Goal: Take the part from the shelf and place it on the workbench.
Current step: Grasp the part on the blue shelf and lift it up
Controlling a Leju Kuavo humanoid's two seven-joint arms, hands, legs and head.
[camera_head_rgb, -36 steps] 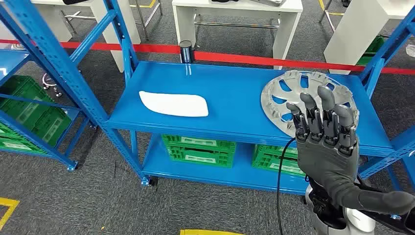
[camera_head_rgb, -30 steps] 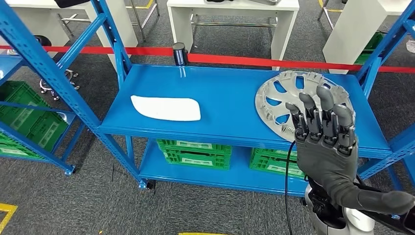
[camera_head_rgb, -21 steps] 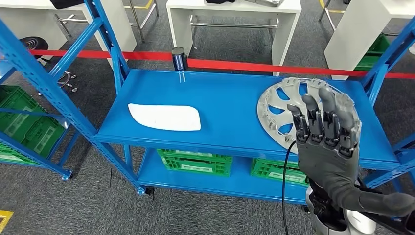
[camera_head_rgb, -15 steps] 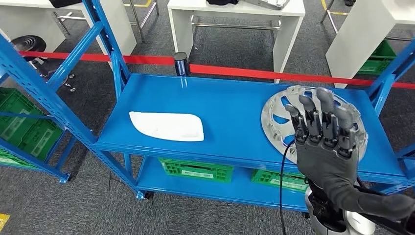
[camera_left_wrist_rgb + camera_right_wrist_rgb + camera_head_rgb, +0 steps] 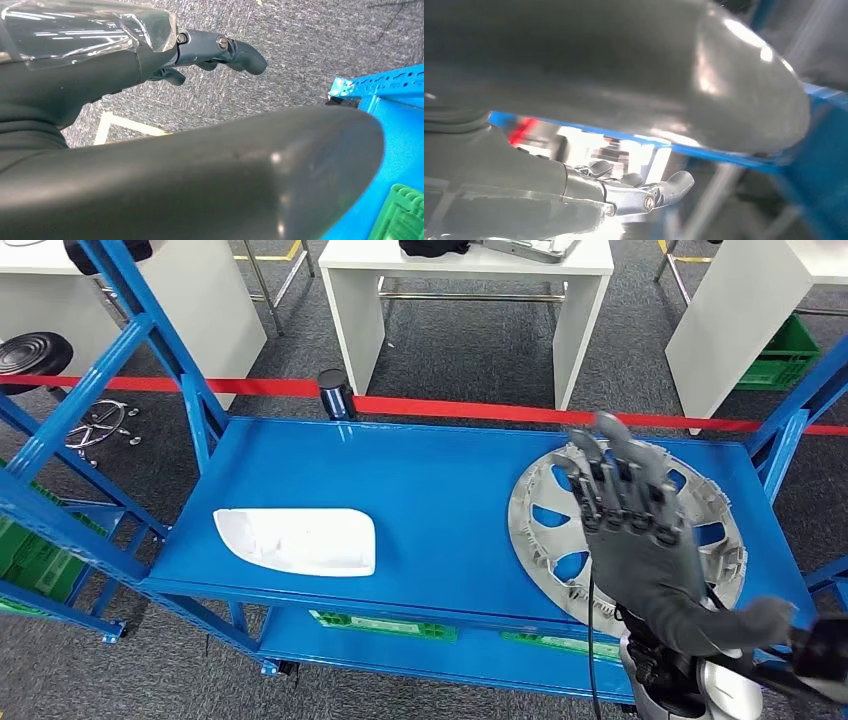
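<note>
Looking from the head view, we see our right hand (image 5: 635, 540) raised flat with fingers spread, empty, in front of the silver wheel cover (image 5: 560, 510) at the right end of the blue shelf (image 5: 440, 490). The white part (image 5: 297, 540) lies near the shelf's front left corner, long axis along the front edge, well apart to the left.

From the left wrist view, the left hand (image 5: 210, 55) hangs over the floor, fingers nearly straight, holding nothing.

From the right wrist view, the fingers (image 5: 659, 192) are apart.
</note>
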